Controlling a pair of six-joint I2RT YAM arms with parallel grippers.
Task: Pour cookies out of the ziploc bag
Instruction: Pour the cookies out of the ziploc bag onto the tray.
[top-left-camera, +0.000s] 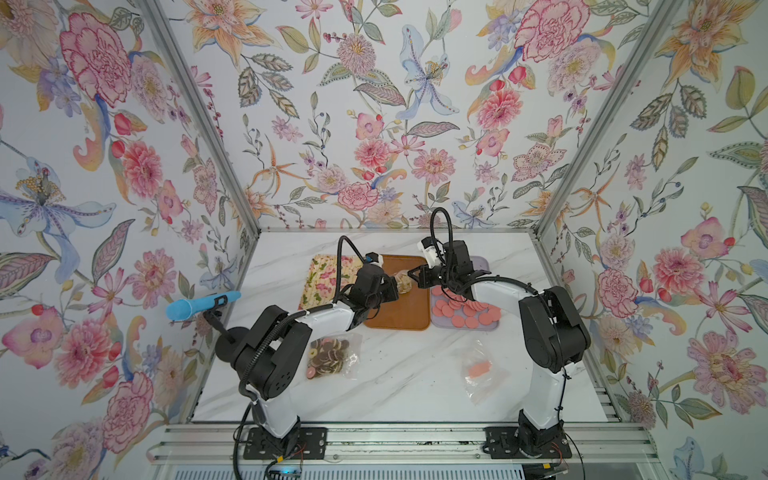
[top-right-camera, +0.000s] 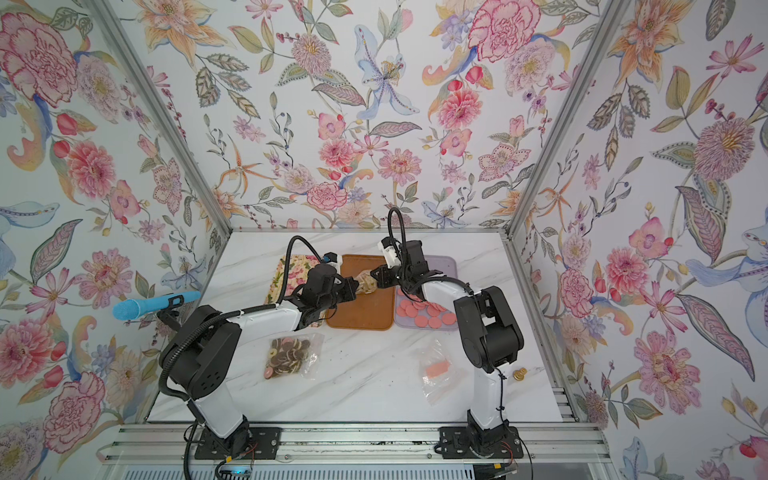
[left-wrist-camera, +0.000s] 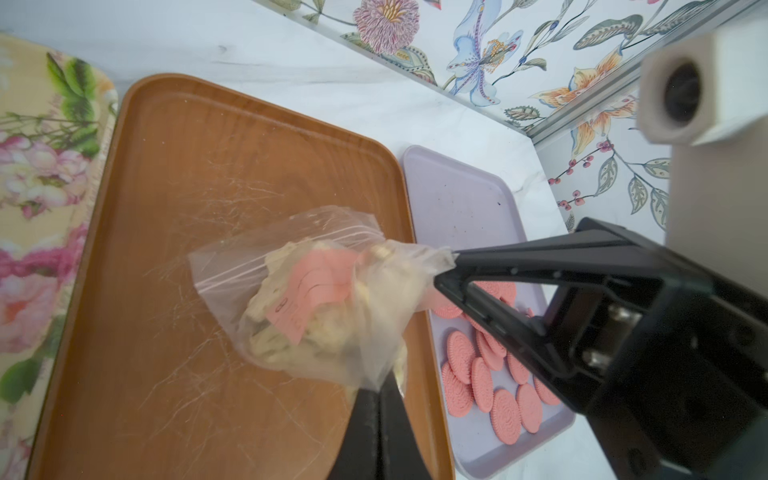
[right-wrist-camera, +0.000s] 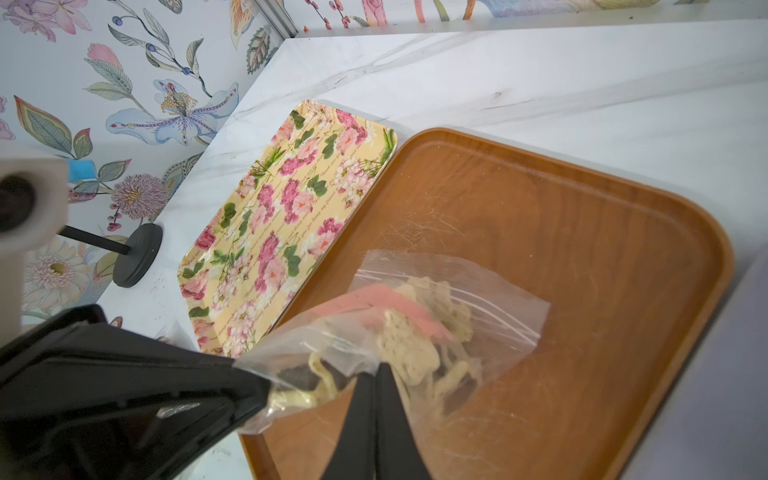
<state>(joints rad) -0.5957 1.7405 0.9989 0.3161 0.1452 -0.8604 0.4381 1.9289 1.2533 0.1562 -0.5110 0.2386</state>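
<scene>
A clear ziploc bag (left-wrist-camera: 324, 299) hangs over the brown tray (left-wrist-camera: 187, 166), seen small in both top views (top-left-camera: 404, 284) (top-right-camera: 365, 282). Inside it are cream flower-shaped cookies (right-wrist-camera: 407, 345) and a pink paper slip. My left gripper (left-wrist-camera: 378, 388) is shut on one bottom corner of the bag. My right gripper (right-wrist-camera: 374, 370) is shut on the other corner, coming in from the opposite side (left-wrist-camera: 446, 266). The bag's zip edge points down toward the tray. No cookies lie on the brown tray.
A lilac tray (left-wrist-camera: 457, 199) to the right holds pink round cookies (left-wrist-camera: 478, 365). A floral tray (right-wrist-camera: 291, 216) lies to the left. Nearer the front are a bag of brown cookies (top-left-camera: 330, 357) and a nearly flat bag (top-left-camera: 480, 370). A blue microphone on a stand (top-left-camera: 203, 305) is at the left wall.
</scene>
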